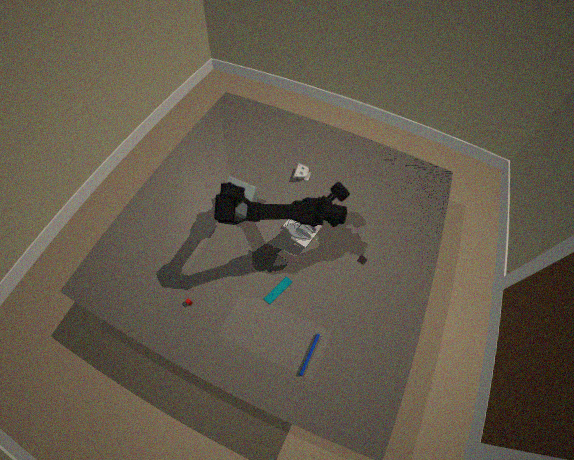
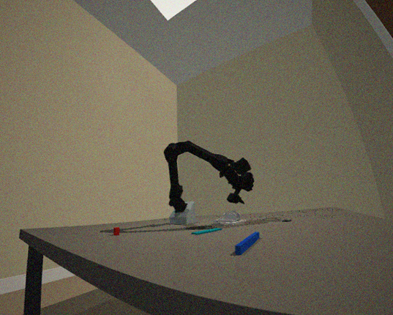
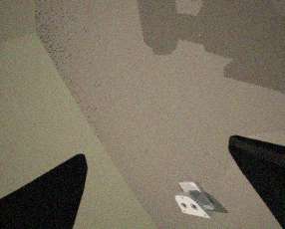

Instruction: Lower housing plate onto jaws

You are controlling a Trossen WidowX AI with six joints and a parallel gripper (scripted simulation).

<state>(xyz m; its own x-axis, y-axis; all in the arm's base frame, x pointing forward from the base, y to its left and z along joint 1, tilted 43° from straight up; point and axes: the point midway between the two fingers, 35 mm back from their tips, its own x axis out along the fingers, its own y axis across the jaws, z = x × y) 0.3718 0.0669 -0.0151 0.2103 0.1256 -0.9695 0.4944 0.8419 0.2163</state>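
Note:
A small white part with two dark holes (image 1: 302, 171) (image 3: 191, 205), apparently the housing plate, stands on the table behind the arm, in the lower right of the wrist view. The white base with grey jaws (image 1: 304, 236) (image 2: 231, 219) lies under the arm. The arm hides part of it in the top view, so its pins and stubs cannot be made out. My gripper (image 3: 158, 151) is open and empty, high above the table, with its fingers wide apart. The white part shows low between the fingers and well beyond them, not touched.
A teal bar (image 1: 278, 291) (image 2: 206, 231) and a blue bar (image 1: 309, 355) (image 2: 247, 243) lie toward the front. A red cube (image 1: 188, 302) (image 2: 116, 231) is at the left. A dark block (image 1: 362, 259) (image 2: 286, 220) lies right of the base. A pale block (image 1: 243, 188) (image 2: 182, 217) adjoins the arm's foot.

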